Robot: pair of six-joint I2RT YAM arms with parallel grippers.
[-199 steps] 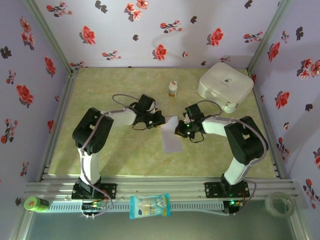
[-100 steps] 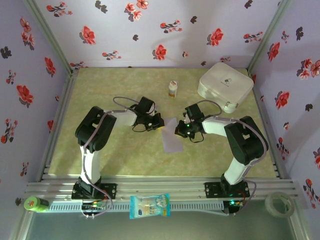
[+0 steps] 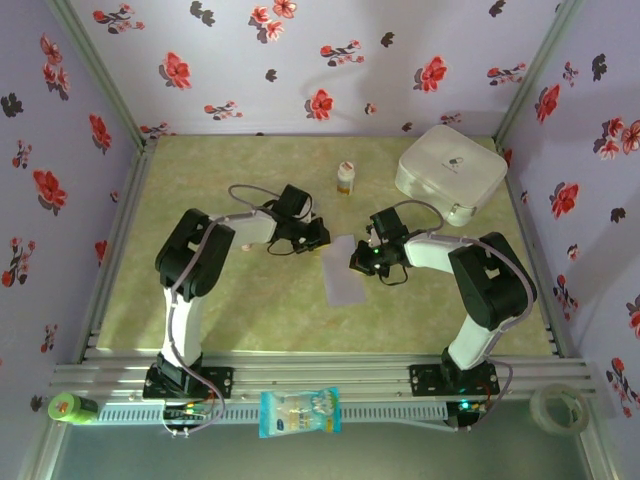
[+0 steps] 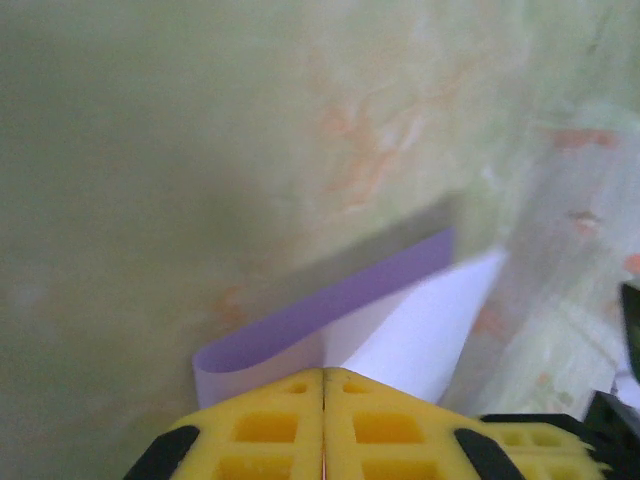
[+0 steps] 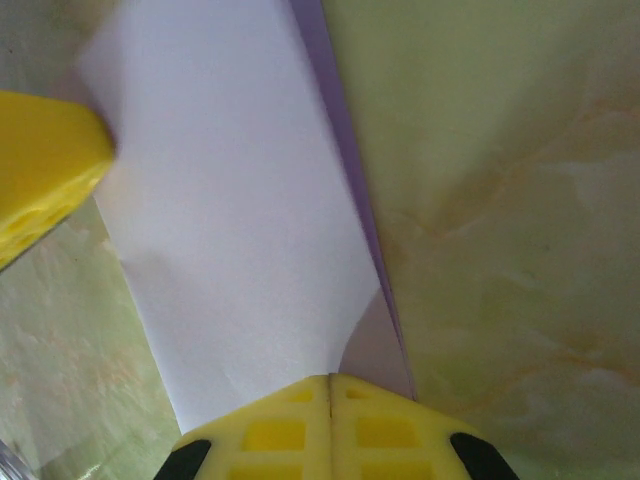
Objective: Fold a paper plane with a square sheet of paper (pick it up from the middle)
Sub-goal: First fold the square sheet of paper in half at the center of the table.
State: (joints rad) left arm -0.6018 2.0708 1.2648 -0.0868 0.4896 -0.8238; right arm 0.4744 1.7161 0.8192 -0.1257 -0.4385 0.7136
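1. Lavender paper [image 3: 345, 275] first, seen from the overhead camera. It lies on the greenish marbled table [image 3: 250, 300], roughly in the middle between my two arms. It looks like a tall strip rather than a square, so it's folded over on itself.
2. Same view: my left gripper [image 3: 322, 240] sits at the strip's far left corner. My right gripper [image 3: 357, 262] is on its right edge, a bit nearer my bases. Both are touching the paper.
3. Other stuff from above:
   - A white rounded case [image 3: 450, 172] is in the far right corner.
   - A small bottle [image 3: 345, 179] stands behind the paper, well apart from it.
   - A snack packet [image 3: 300, 412] lies on the front rail between my bases.
   - A roll of tape [image 3: 558, 408] is at the near right.
   - Some small green thing [image 3: 70, 408] is at the near left; can't tell what it is.
4. Left wrist camera: my yellow fingers [image 4: 260, 435] are pressed flat together with no gap. The paper comes out right at their tips, so I've got it pinched. A purple flap curls up and over from there, and a nearly white face runs off to a corner on the right. The table is blurry behind it.
5. Right wrist camera: this pair is clamped tight too, and the seam meets the paper's near edge, so that side is pinched as well. The pale face stretches away up the frame with a thin purple edge down its right side. One yellow finger of my left gripper pokes in at the left, right against the paper's far corner.
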